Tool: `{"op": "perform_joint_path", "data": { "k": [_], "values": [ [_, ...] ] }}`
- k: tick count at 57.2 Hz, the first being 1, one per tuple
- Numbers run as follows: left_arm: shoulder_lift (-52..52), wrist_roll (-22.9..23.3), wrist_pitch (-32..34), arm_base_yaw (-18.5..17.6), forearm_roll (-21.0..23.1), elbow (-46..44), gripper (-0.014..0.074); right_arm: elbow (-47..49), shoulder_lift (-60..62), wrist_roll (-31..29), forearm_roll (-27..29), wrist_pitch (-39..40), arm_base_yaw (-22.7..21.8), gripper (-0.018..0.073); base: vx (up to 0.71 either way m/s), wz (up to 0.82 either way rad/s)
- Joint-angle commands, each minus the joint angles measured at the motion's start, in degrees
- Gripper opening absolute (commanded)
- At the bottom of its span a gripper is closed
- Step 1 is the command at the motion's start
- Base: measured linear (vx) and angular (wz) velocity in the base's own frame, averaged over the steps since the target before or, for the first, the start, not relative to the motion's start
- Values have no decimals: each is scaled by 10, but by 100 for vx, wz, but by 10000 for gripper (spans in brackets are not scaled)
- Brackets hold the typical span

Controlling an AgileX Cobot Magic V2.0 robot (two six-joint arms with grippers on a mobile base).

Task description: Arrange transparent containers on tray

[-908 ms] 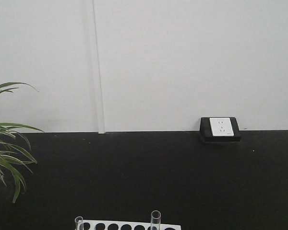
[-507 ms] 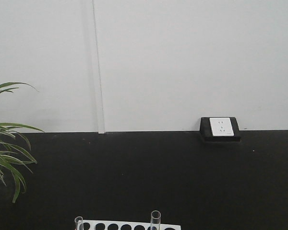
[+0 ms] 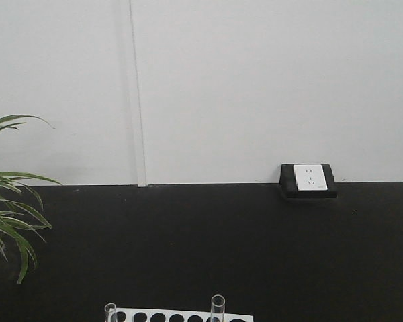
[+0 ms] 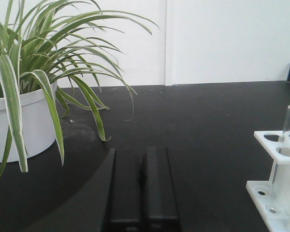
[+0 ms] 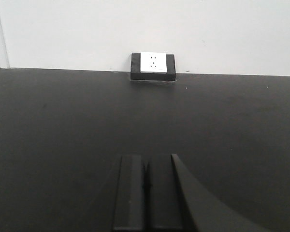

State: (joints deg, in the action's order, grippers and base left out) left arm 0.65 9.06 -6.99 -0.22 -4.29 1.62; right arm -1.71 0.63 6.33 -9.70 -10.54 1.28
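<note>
Two transparent containers stand upright in a white rack [image 3: 181, 315] at the bottom edge of the front view: one test tube [image 3: 217, 307] toward the right, another [image 3: 110, 312] at the left end. In the left wrist view one test tube [image 4: 286, 140] stands in the rack's corner [image 4: 275, 188] at the right edge. My left gripper [image 4: 144, 155] is shut and holds nothing, low over the black table, left of the rack. My right gripper [image 5: 146, 162] is shut and holds nothing, over bare black table. The tray is out of view.
A potted plant in a white pot [image 4: 19, 123] with long striped leaves stands to the left of my left gripper; its leaves [image 3: 7, 215] show at the front view's left edge. A wall socket box [image 5: 153, 66] sits at the table's far edge against the white wall.
</note>
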Motion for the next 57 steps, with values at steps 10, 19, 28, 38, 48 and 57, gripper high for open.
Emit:
{"op": "perform_joint_path", "data": {
  "k": [10,19,28,38,48,57],
  "values": [
    [13,3,48,-3,4,20,-6,-5,2,-5,-5,47,-1,-11,0,0],
    [13,3,53,-3,4,20,-6,-5,2,-5,-9,71,-1,-11,0,0],
    [13,3,75,-3,4,20,-6,-5,2,-3,-9,117,-1,-11,0,0],
    [13,3,144,-3,4,14,-6,-5,2,-1,-8,162,-1,-11,0,0],
    [12,-3,218,-3,4,-61,-5,45,2,14,-4,182,-1,-11,0,0],
    [-11,-3,171,-3,3,-177,-5,148,-34,14,-7,115,-1,-11,0,0]
  ]
}}
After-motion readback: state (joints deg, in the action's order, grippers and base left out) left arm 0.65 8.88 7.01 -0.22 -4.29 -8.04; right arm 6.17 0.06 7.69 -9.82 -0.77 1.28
